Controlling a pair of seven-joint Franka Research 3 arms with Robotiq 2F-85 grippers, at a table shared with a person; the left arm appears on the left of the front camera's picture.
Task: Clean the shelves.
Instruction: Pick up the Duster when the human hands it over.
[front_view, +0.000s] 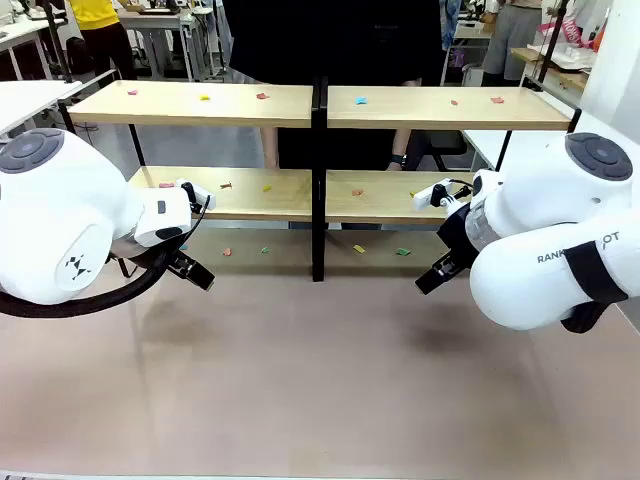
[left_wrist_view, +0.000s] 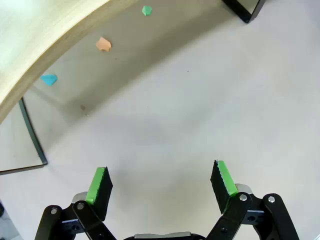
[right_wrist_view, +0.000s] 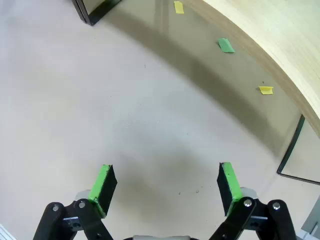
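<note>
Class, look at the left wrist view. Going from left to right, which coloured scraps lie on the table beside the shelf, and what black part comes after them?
blue scrap → orange scrap → green scrap → black post foot

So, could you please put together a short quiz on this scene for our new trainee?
1. True or false: the left arm's fingers are shut on a scrap.
2. How many tiers do the shelves have? A one, B two, C four.
3. Where does the green scrap lie?
Key: 1 false, they stand open and empty. 2 B. 3 On the table, beneath the lower board.
</note>
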